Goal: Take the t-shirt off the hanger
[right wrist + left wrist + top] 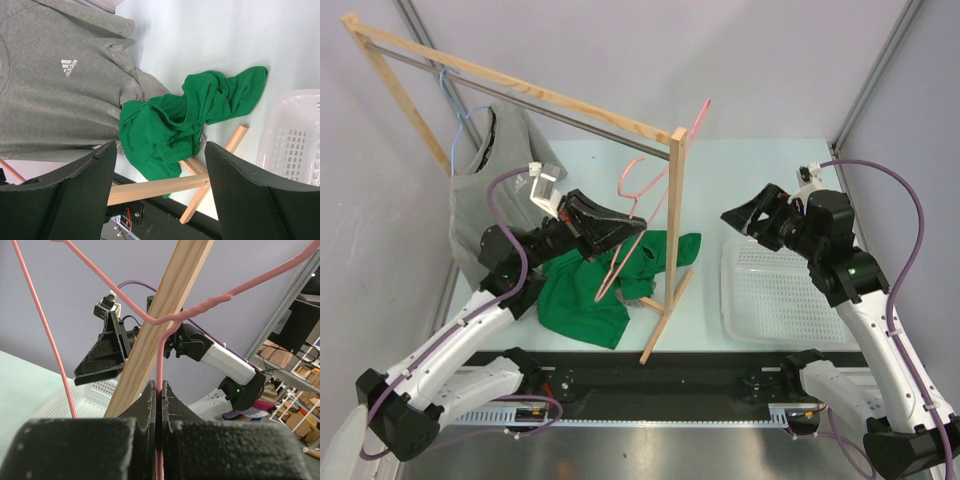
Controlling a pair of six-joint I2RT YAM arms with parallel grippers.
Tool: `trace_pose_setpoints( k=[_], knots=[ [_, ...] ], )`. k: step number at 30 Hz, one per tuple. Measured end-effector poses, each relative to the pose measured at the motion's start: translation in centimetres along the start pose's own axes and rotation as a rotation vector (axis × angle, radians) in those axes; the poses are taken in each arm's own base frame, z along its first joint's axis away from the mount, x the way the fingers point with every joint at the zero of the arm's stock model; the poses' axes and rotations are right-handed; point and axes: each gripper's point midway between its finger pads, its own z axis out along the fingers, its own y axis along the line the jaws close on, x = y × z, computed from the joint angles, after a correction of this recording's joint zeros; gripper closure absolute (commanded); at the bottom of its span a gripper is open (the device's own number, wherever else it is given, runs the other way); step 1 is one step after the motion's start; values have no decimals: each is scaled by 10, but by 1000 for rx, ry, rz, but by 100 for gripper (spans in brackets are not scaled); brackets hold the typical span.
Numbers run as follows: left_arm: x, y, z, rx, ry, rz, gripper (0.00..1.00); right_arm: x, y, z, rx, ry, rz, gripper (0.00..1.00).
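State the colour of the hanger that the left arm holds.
A pink wire hanger; the left wrist view shows it best.

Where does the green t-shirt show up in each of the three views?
Top external: the green t-shirt lies crumpled at lower centre, at the foot of the wooden rack.
Left wrist: not in it.
Right wrist: centre of the picture, in front of a grey shirt.
Shared landmark: the white basket, at right in top external, lower left in left wrist, right edge in right wrist.
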Motion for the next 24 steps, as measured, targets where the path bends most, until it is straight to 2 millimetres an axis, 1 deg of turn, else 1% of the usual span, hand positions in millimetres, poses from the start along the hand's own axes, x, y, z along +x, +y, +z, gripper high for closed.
trace_pose_setpoints(
  k=[6,13,20,24],
  knots=[
    [5,-1,12,7,7,-32,100,2,-3,-1,13,9,4,24],
    [5,-2,21,12,3,-40,100,3,-4,-1,19,12,6,24],
    [6,7,30,-20,4,-65,100,3,-3,-3,15,9,4,24],
    [13,15,35,-38,27,-90,100,3,-3,-5,15,7,4,24]
  ],
)
